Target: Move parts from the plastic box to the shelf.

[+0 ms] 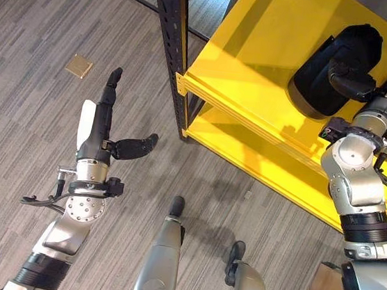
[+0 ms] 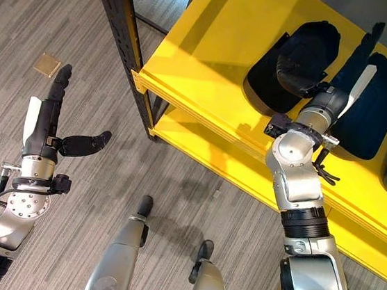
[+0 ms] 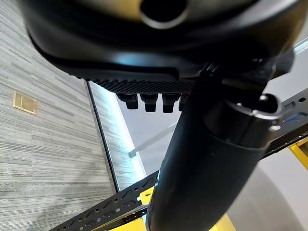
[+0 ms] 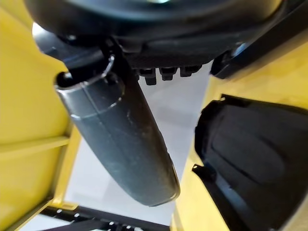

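The right hand (image 2: 348, 72) is over the top yellow shelf (image 2: 212, 42), fingers straight and spread, thumb out, holding nothing. It lies between two black parts. One part (image 2: 293, 65) sits on its left, near the shelf's front edge, long axis running from that edge toward the back. The other part (image 2: 376, 110) lies on its right, aligned likewise (whether the hand touches either cannot be told). The left hand (image 1: 101, 124) is over the carpeted floor (image 1: 30, 42), fingers straight, thumb splayed, empty.
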Tool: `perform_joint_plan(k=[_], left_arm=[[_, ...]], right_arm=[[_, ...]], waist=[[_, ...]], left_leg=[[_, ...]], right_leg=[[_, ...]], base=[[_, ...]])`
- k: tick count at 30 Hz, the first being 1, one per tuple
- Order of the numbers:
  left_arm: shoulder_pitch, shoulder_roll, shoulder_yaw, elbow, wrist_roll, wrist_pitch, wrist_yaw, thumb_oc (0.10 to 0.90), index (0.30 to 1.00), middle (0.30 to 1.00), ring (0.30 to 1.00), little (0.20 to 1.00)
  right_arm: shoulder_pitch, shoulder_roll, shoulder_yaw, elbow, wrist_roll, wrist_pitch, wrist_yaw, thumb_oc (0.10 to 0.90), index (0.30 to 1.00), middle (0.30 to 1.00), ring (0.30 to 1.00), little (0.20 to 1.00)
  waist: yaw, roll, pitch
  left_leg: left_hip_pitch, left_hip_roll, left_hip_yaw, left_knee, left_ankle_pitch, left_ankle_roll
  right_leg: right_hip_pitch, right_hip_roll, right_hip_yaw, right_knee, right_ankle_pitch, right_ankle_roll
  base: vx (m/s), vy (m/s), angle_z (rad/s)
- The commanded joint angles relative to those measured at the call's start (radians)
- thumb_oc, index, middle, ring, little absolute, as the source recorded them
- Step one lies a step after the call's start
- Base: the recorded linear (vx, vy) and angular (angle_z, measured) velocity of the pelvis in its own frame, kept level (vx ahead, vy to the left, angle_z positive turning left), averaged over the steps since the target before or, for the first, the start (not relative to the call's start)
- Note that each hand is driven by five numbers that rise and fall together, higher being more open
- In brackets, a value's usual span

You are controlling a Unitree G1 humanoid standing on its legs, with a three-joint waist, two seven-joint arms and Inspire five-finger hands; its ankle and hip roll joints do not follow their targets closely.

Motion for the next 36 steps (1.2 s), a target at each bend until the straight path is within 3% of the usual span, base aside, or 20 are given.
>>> perform_joint_plan(k=[1,18,26,36], left_arm=[[-0.014,0.05,0.063,-0.088,0.025,-0.114,0.031,0.9,1.0,1.0,1.0,1.0],[-0.021,0.056,0.067,-0.072,0.022,-0.129,0.025,0.9,1.0,1.0,1.0,1.0],[-0.024,0.068,0.071,-0.065,0.022,-0.137,0.028,0.9,1.0,1.0,1.0,1.0],[-0.03,0.074,0.072,-0.055,0.017,-0.138,0.023,0.9,1.0,1.0,1.0,1.0]], right_arm=[[-0.077,-0.014,-0.065,0.002,-0.005,-0.082,0.001,0.9,1.0,1.0,1.0,1.0],[-0.085,0.008,-0.05,0.057,0.108,-0.068,0.055,0.9,1.0,1.0,1.0,1.0],[-0.098,0.021,-0.043,0.09,0.217,-0.096,0.065,0.9,1.0,1.0,1.0,1.0],[-0.109,0.012,-0.079,0.137,0.172,-0.093,0.053,0.9,1.0,1.0,1.0,1.0]], waist=[[0.007,-0.033,-0.116],[0.014,-0.03,-0.105],[0.019,-0.029,-0.104],[0.017,-0.027,-0.101]], left_leg=[[-0.052,0.009,0.081,0.028,-0.088,0.013],[-0.072,0.005,0.075,0.045,-0.087,0.014],[-0.075,0.005,0.075,0.048,-0.088,0.016],[-0.083,0.007,0.073,0.056,-0.09,0.017]], right_leg=[[0.159,0.05,0.018,0.007,-0.103,-0.107],[0.161,0.05,0.017,0.018,-0.109,-0.106],[0.163,0.052,0.016,0.02,-0.111,-0.106],[0.157,0.057,0.019,0.027,-0.113,-0.108]], base=[[0.01,-0.032,0.0],[0.0,0.0,0.0],[0.0,0.0,0.0],[0.0,0.0,0.0]])
